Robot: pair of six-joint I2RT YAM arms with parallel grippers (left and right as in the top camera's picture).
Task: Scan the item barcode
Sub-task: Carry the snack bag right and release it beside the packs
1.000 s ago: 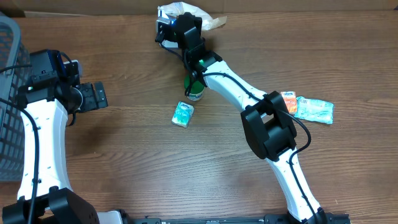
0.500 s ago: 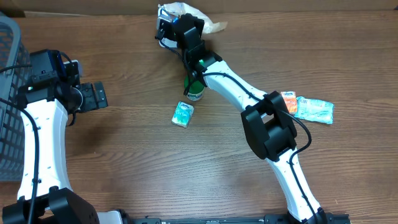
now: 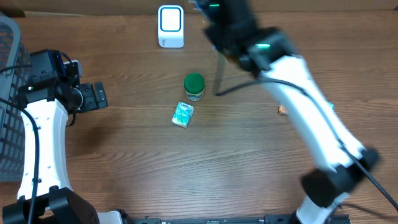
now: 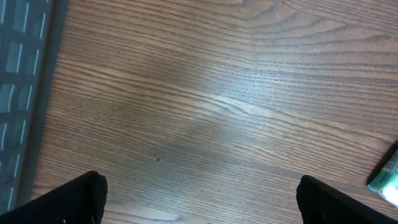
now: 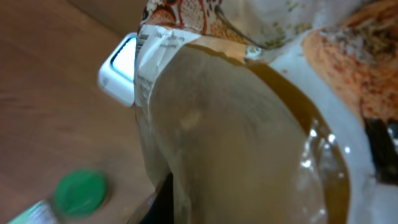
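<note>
Right arm [image 3: 298, 106] is stretched across the table [image 3: 186, 174] toward the far edge, smeared w/ blur in the overhead. The right gripper [image 3: 216, 14] is up at the top edge, jaws together and clamped on the bag [image 5: 236, 137]. In the wrist cam the bag fills about the right two thirds of the frame: brownish see-thru film w/ a white printed strip down its left edge, print too small to read. The white scanner [image 3: 171, 25] sits at the far side of the table, just left of that gripper. In the wrist cam it peeks out beside the bag's printed strip, apart from it, no contact. A green-capped bottle [image 3: 194, 87] stands upright mid-table, w/ a small teal packet [image 3: 183, 115] lying flat just in front of it. An orange pack [image 3: 281, 110] shows only as a sliver next to the arm. Over on the left, the left gripper [image 3: 93, 96] hangs above bare wood w/ fingers [image 4: 81, 196] wide apart and nothing between them. The grey basket [image 3: 9, 93] is close by at the left edge.
</note>
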